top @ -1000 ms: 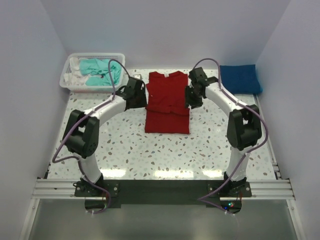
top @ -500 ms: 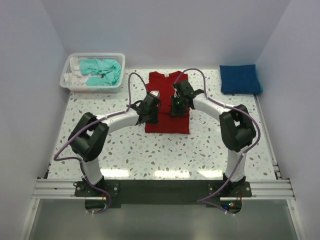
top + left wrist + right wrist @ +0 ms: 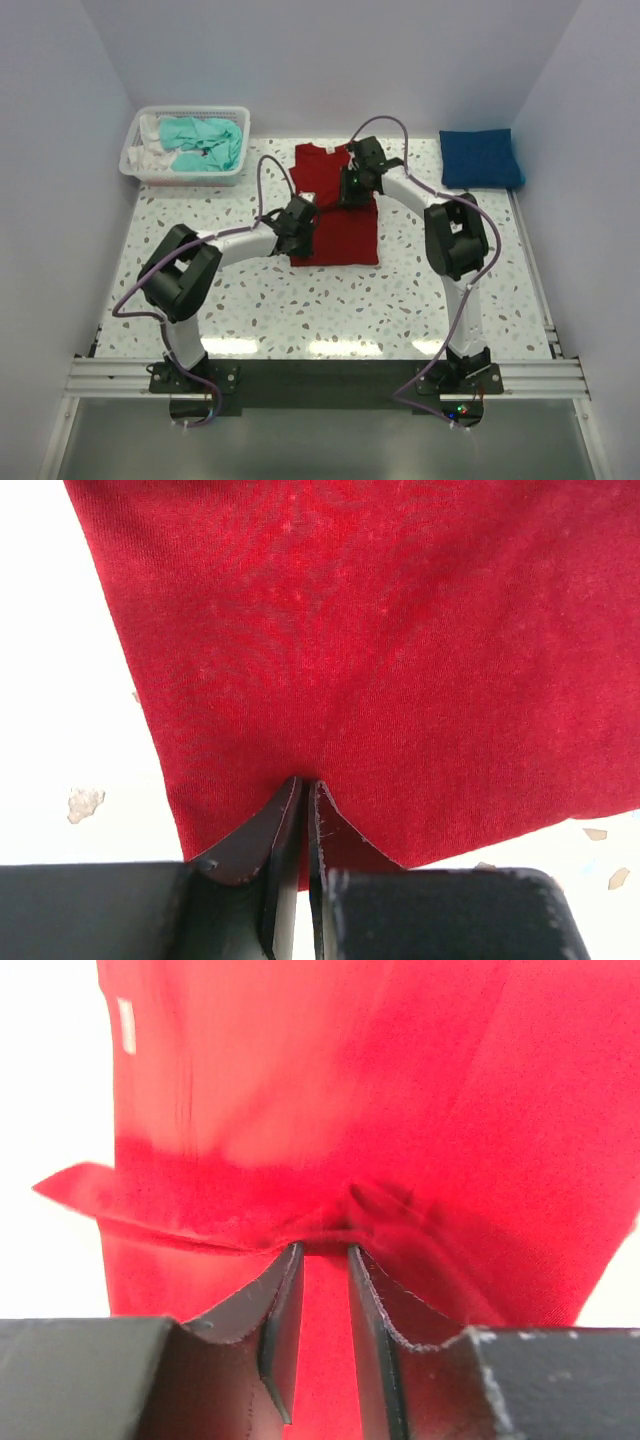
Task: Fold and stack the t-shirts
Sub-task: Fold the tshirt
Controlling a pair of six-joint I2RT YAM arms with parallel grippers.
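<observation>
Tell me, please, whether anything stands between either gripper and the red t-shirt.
Nothing visible does. The left gripper is pinched shut on the red t-shirt at its near left corner, and the right gripper has its tips against a bunched fold farther up the same shirt, though I cannot tell whether it grips it.

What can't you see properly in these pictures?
Top view: left gripper and right gripper tips, hidden under their own wrists.
Top view: white things in the basket, too small, part-covered by the teal t-shirt.
Right wrist view: red t-shirt blurred, cut off by edges.
</observation>
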